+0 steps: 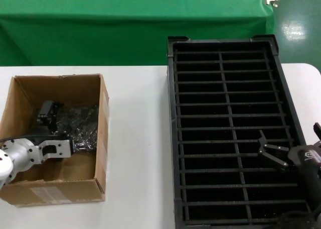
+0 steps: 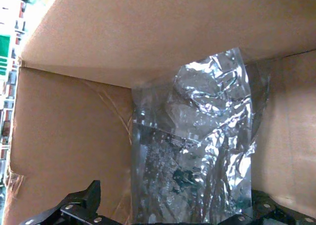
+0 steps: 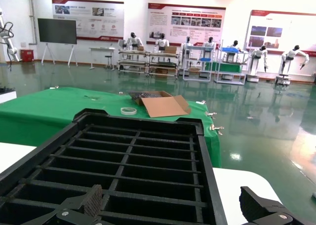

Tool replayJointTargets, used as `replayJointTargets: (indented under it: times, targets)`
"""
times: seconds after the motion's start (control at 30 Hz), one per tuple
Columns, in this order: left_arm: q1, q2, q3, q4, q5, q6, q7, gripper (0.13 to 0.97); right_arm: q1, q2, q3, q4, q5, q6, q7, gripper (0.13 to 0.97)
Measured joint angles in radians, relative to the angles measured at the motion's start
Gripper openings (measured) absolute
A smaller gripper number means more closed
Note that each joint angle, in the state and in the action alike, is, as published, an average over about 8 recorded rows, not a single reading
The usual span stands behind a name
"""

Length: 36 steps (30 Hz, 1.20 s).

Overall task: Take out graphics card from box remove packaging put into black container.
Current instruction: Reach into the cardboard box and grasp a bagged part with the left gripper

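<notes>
You are at the first step: your left gripper (image 1: 75, 147) is down inside the box (image 1: 103, 138), reaching for the bagged graphics card (image 2: 170, 185). In the left wrist view its fingers (image 2: 81, 205) stand spread, one to each side of the packaging (image 2: 212, 131), with the bag directly ahead between them; I judge them released and not yet clamped on anything.

Next you need to close on the bag and card together, then lift straight up clear of the cardboard walls. The film looks slippery, so bite on the stiff board rather than on loose plastic alone.

The packaging is crinkly, shiny and translucent, and the circuit board shows dimly through it close to your gripper. Farther off the bag looks empty and crumpled, reaching the far cardboard wall.

Your right gripper (image 1: 273, 153) hovers spread and empty over the black container (image 1: 171, 138), which sits on the tabletop (image 1: 135, 138).
</notes>
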Motion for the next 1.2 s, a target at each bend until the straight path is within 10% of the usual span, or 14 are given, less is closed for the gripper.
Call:
replayJointTargets:
  times: [0.57,1.2]
  targets:
    - [0.006,0.047,-0.141,0.064,-0.156,-0.005,0.311,0.683,0.0,0.0,0.0,0.0,0.0,0.0,0.0,0.966]
    - [0.085,-0.033,-0.025,-0.118,0.018,-0.019,-0.013,0.341,0.0,0.0,0.0,0.0,0.0,0.0,0.0,0.966]
